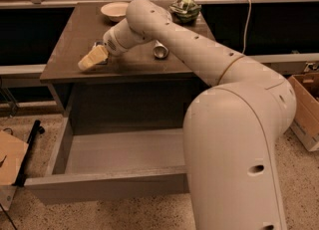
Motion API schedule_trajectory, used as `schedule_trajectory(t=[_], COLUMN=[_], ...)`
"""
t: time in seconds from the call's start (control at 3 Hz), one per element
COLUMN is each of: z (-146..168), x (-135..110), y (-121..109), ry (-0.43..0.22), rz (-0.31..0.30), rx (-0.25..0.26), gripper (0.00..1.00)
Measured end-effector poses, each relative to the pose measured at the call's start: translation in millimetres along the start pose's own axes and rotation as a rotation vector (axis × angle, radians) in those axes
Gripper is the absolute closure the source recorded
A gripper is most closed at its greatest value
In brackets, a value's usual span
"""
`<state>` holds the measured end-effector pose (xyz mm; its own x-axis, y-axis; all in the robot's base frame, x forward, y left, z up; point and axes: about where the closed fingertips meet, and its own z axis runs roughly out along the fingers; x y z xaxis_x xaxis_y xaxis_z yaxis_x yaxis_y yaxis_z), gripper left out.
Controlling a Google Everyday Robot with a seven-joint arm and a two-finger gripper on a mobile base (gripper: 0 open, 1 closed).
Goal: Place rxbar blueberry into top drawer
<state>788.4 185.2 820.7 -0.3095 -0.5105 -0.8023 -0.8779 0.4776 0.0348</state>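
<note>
Rxbar blueberry shows only as a dark sliver on the bench top right against the claw, which hides most of it; no lettering on it can be read.

The robot's pale arm fills the near right of the view and reaches up and away to the claw. The top drawer is pulled out, below the claw and nearer the camera. It is a wide shallow grey tray, and its light grey floor shows wherever the arm does not cover it. The dark bench carries the claw over its front left part, close to the near edge. A cardboard box stands on the floor far to picture-right of the claw, with its contents out of sight.

A pale shallow bowl sits on the bench beyond the claw, apart from it; what it holds cannot be told. A green-and-white bag lies farther back and to picture-right of the claw, near the bench's rear edge. A silver can rests on its side to picture-right of the claw, just past the arm's wrist, its round end facing the camera. No label on the bag or the can is legible.

The claw is yellowish and angled down onto the bench top. Whether it is open or closed, or has hold of the bar, cannot be told.
</note>
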Motion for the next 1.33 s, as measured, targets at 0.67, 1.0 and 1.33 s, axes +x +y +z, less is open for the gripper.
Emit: schedule_trajectory(t=[0.67,1.0,1.33], z=[-37.5,-39.9,-32.3], x=[-20.0,-21.6,-17.5], y=[18.2,18.7,11.4], ry=[-0.068,-0.075,-0.074], rz=[-0.028,-0.026,-0.002], rx=[0.073,0.078,0.078], gripper=[0.0,0.0,0.0])
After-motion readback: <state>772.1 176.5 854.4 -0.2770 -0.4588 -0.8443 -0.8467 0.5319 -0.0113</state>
